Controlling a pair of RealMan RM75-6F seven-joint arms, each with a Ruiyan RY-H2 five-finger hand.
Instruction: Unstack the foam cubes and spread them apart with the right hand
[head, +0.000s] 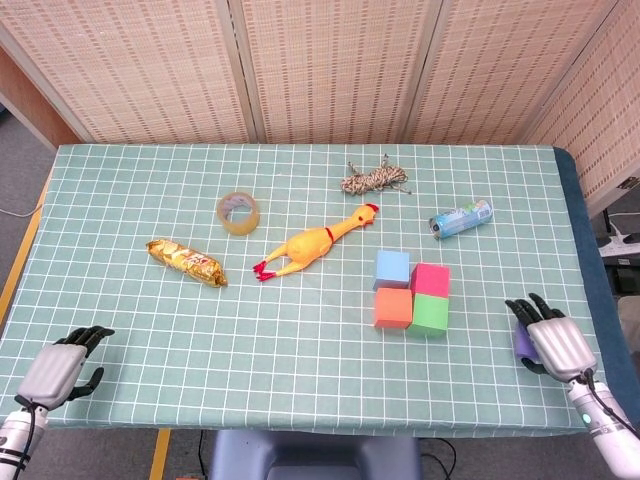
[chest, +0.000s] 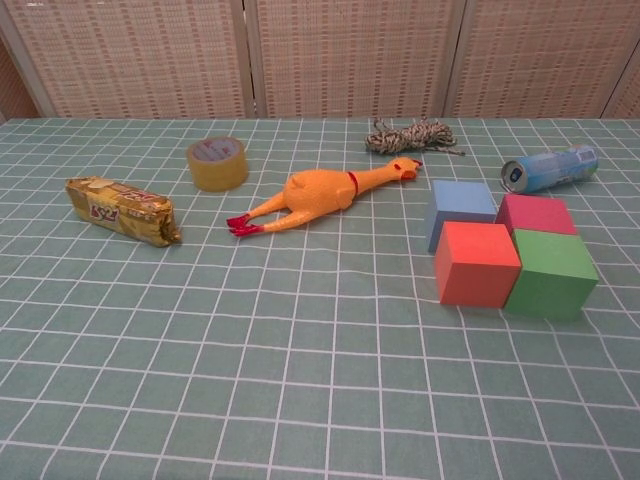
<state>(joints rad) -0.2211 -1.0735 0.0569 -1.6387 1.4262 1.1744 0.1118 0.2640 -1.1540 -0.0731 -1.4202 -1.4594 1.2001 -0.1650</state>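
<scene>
Right hand (head: 553, 343): near the right front edge of the desk (head: 300, 380), seen from the head view only. Fingers spread upward over a purple foam cube (head: 522, 342). Only a sliver of the cube shows at the hand's left side; whether the fingers grip it or merely lie against it cannot be told.

Left hand (head: 60, 368): front left corner of the desk, fingers curled loosely, nothing in it.

Foam cubes, four, grouped in a square on the right half of the desk, sides touching: blue cube (head: 392, 269) and pink cube (head: 430, 279) at the back, red cube (head: 394, 308) and green cube (head: 430, 315) at the front. The purple cube lies well apart from them, to their right.

Other items: rubber chicken (head: 315, 242) beside the blue cube on its left; tape roll (head: 239, 212); gold-wrapped snack bar (head: 185, 262); bundle of twine (head: 374, 179); blue can (head: 460, 217) on its side behind the pink cube.

Hidden or cut off: neither hand nor the purple cube appears in the chest view. The right forearm leaves the head view at the lower right corner.
</scene>
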